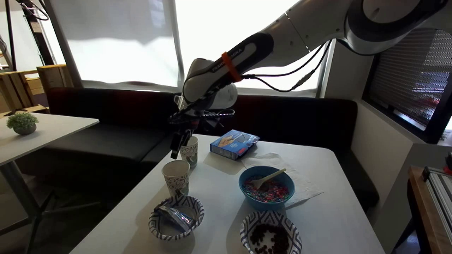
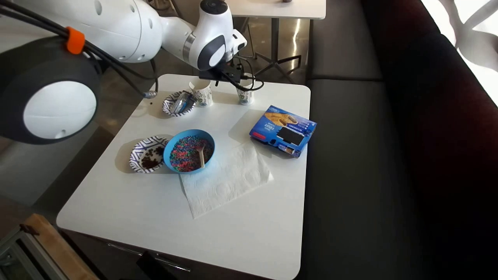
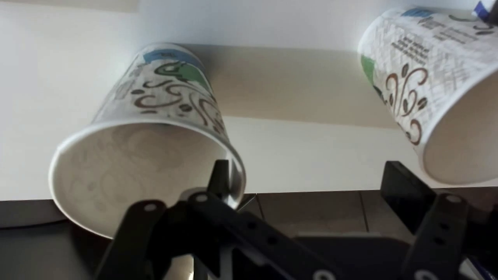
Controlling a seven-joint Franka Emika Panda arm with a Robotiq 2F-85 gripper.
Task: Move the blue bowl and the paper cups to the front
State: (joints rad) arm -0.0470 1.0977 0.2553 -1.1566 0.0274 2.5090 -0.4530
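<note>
While I am holding the fingers [image 3: 406,194] apart, one is overlapping the wrist view's left paper cup [image 3: 149,140], depth uncertain; I am noting sideways drift could topple it or the right cup [image 3: 432,93]. Right of both in an exterior view, the blue bowl [image 1: 259,205] is sitting.

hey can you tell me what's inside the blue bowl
The blue bowl holds many small multicolored pieces, with a pale spoon among them. The pieces cover its bottom, so anything beneath them can't be seen.
</note>
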